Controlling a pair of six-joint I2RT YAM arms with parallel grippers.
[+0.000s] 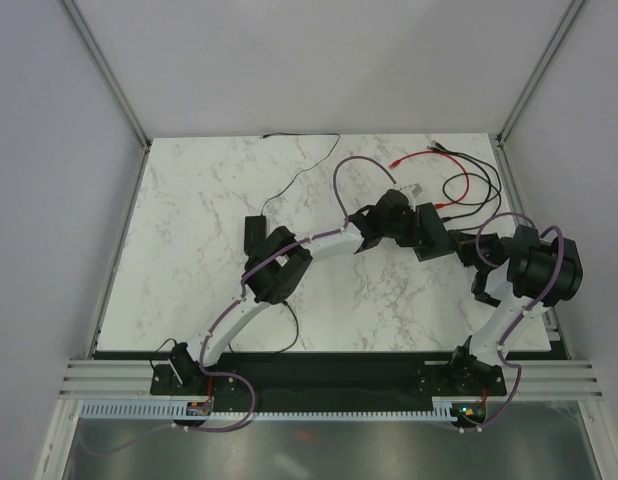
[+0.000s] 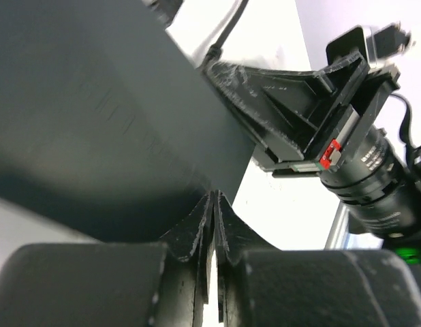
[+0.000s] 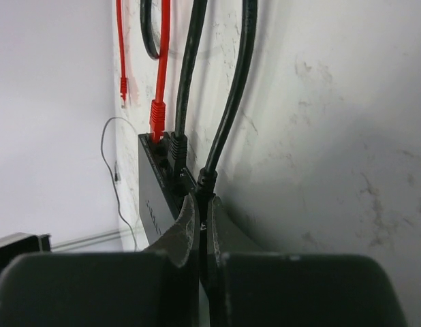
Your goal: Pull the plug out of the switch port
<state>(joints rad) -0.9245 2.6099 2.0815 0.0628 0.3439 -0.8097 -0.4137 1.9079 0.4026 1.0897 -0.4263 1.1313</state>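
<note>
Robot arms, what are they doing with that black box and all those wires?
The two arms are working on unplugging a cable. The right gripper is shut on the black plug nearest it, which is still seated in the black switch box. The left gripper has its fingers closed right at the box's edge, apparently steadying it. A red cable and a second black cable are plugged in further along.

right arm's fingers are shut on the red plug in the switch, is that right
No. The right arm's fingers are shut on the nearest black plug in the switch; the red plug sits untouched at the far end. The right wrist view shows it.
</note>
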